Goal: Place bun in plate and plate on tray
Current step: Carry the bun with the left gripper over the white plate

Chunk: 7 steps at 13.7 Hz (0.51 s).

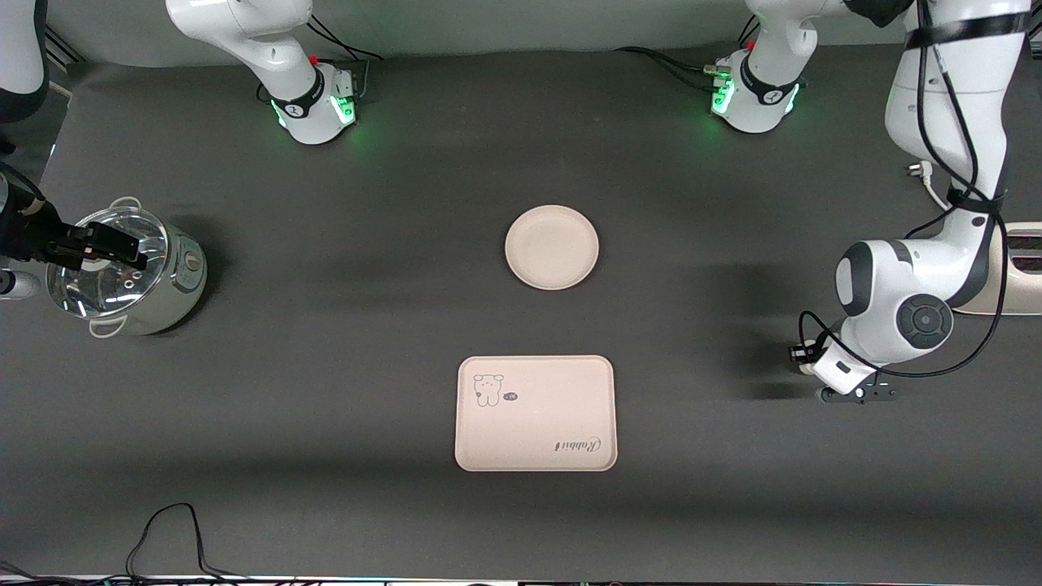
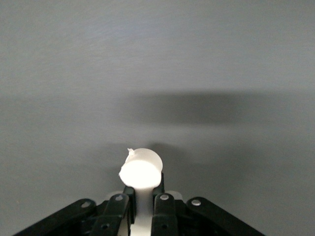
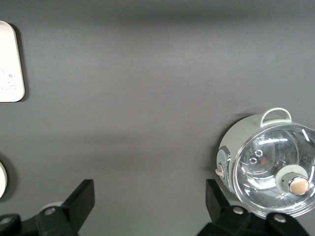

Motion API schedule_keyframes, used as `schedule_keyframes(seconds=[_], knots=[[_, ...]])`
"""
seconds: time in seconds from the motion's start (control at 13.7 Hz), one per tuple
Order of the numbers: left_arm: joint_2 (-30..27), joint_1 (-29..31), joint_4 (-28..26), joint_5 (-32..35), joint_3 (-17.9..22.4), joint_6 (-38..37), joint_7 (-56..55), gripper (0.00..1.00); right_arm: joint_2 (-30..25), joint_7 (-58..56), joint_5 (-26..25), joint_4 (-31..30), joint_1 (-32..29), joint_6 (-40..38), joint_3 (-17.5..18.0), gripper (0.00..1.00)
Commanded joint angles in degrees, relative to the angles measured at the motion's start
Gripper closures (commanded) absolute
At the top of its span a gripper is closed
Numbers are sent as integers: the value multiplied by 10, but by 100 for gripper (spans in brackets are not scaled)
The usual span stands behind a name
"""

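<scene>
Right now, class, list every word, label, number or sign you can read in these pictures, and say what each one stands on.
"Rabbit": script in one corner of the tray, printed upside down as the front view shows it.
Small dark oval label beside the cartoon animal drawing in the tray's opposite corner: too small to read.
Markings on the cooker panel, under the glass lid: too blurred to read.

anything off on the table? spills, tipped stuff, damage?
Nothing stands out. The plate and tray lie flat and empty, the lidded pot stands upright, and the left end effector is closed on the bun. No spills visible.
</scene>
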Motion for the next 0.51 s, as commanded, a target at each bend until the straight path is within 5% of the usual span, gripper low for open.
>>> schedule_keyframes(seconds=[0.0,0.22,0.44], knots=[[-91,-44,8,-28,-40,-105,-31,100,-14,-9,-13,-12,-2,7,3,0],[-123,-66,62,-107,-128,-198,-105,100,-14,-9,-13,-13,-2,7,1,0],[-133,-99,59,-92,-221,-170,-216,100,-14,-9,-13,-13,-2,8,1,0]])
